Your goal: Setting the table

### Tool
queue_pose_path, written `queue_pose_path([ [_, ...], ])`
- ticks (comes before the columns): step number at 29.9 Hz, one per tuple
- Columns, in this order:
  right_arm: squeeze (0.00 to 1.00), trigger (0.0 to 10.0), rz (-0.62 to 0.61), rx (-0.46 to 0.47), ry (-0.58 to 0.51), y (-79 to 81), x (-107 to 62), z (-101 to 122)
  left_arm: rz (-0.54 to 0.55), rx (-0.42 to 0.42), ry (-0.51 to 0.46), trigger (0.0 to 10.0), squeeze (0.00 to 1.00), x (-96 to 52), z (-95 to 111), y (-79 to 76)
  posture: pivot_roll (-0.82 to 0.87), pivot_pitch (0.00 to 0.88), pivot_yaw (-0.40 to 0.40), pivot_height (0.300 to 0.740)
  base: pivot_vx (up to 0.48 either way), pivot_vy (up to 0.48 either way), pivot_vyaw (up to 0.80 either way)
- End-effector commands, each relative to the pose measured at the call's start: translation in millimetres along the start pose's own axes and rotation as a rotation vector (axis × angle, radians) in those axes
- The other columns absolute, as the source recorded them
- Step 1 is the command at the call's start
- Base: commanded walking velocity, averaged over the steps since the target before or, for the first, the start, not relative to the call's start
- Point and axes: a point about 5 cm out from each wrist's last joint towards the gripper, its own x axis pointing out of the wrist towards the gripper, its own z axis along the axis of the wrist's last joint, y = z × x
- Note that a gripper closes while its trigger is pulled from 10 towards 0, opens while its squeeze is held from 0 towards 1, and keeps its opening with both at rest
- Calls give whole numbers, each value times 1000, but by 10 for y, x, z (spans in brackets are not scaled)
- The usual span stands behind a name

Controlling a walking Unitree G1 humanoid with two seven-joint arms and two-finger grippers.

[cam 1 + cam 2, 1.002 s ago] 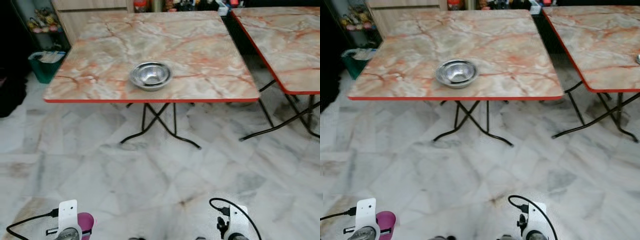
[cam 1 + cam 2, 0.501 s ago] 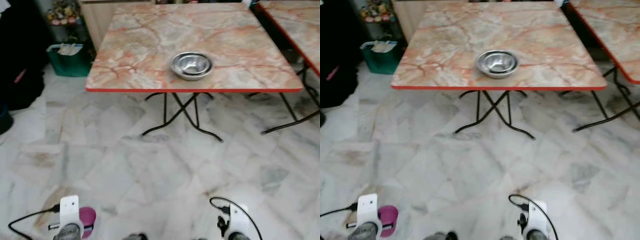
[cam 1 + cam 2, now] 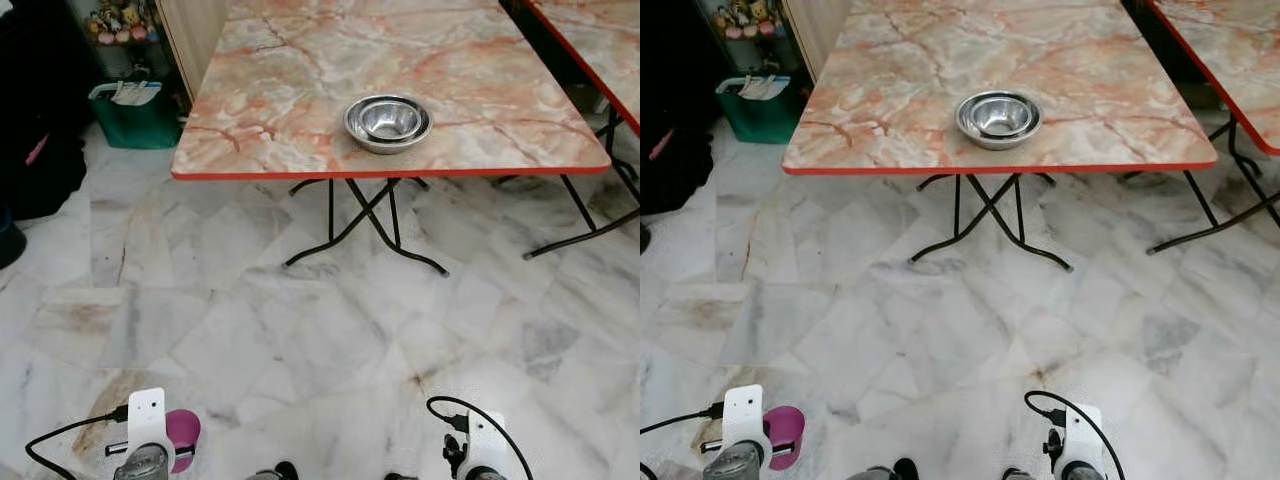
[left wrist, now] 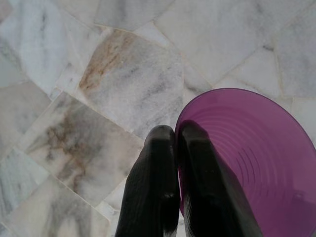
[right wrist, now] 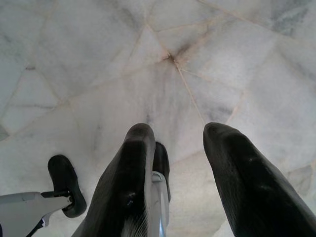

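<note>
Nearest the robot, the left gripper (image 4: 175, 148) is hanging low over the marble floor (image 3: 300, 340), its jaws pinching the rim of a purple cup (image 4: 256, 153); one finger is sitting inside the cup wall and the other outside it. From the head view the purple cup is showing beside the left wrist at the lower left. The right gripper (image 5: 180, 148) is hanging low on the other side, its jaws spread apart with nothing between them, pointing down at pale floor tiles.

Ahead of both arms, a broad stretch of open floor is running up to the near edge of the worktop (image 3: 280, 120), a marbled folding table trimmed in red on black crossed legs (image 3: 365, 225). A steel bowl (image 3: 388, 122) is sitting on the worktop close to the near edge, midway between the left and right corners; the left part of the near edge is lying bare.

To the right, a second table (image 3: 590, 40) is standing beside the first, with a narrow gap between their edges. At the far left, a green basket (image 3: 130, 112) is standing on the floor near the worktop's left edge.
</note>
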Motion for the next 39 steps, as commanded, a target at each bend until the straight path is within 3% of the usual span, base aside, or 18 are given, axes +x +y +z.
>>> queue_pose_path([
  [1,0,10000,4,7,24,12,-10,-53,6,-7,21,10000,0,-10,-59,29,-36,179,51,740,341,0,-575],
  [39,0,10000,1,2,13,14,-12,-49,-13,-7,26,10000,0,-16,-84,11,-40,179,57,740,392,0,-26],
])
